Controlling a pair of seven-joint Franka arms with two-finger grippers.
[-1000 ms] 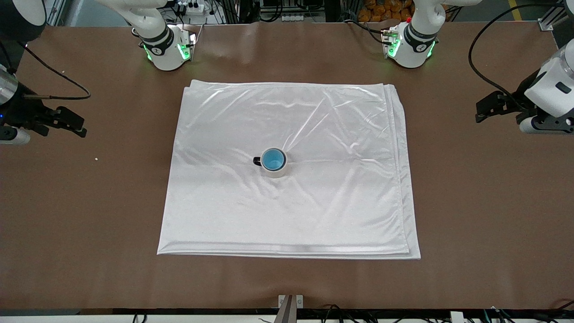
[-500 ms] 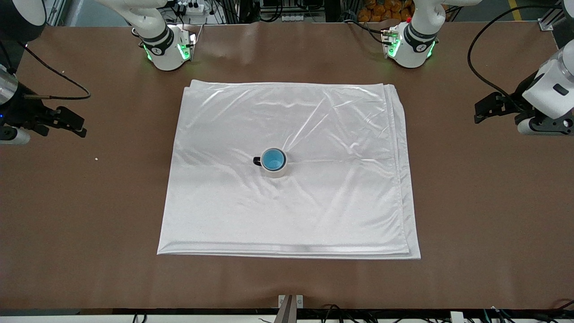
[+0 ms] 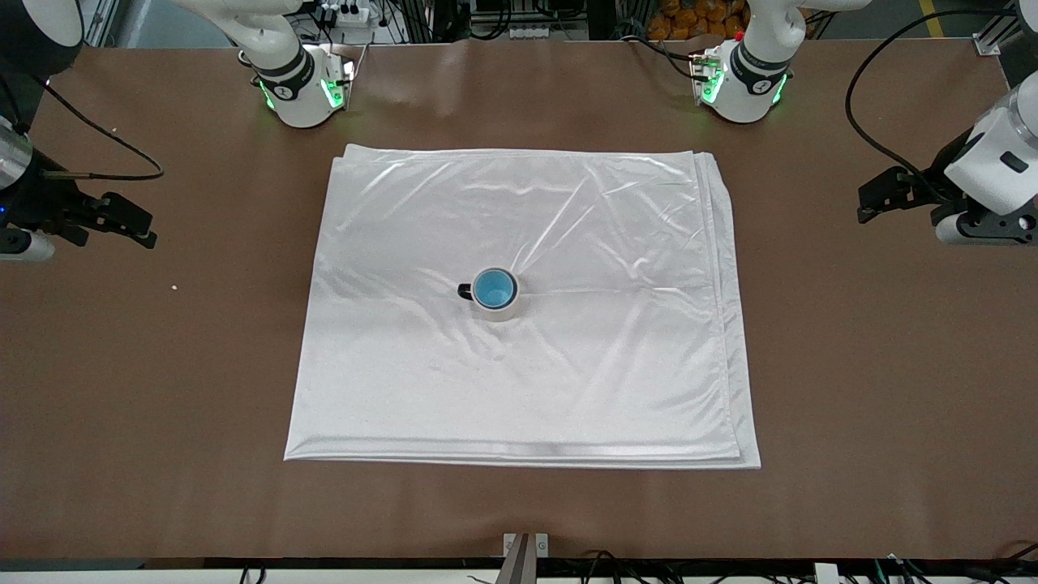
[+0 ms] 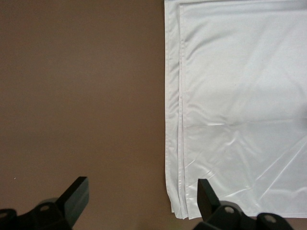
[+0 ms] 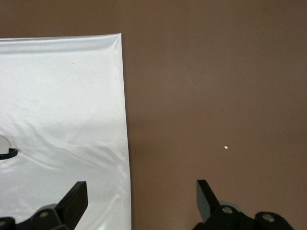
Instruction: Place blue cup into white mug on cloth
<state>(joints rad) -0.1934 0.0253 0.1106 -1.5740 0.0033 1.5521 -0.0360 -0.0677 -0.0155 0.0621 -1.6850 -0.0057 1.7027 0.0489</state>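
Blue cup (image 3: 495,287): nested upright inside white mug (image 3: 498,305), mid-cloth (image 3: 568,381). Task apparently done. Likely light, rigid, smooth-walled, breakable; if regrasped, best pinched across rim, since walls sit hidden inside mug. Mug's dark handle toward right arm's end. Left end effector (image 4: 143,201): released, jaws wide, empty, over bare surface (image 3: 851,365) just beside cloth edge. Right end effector (image 5: 142,199): released, empty, over cloth edge, waiting.
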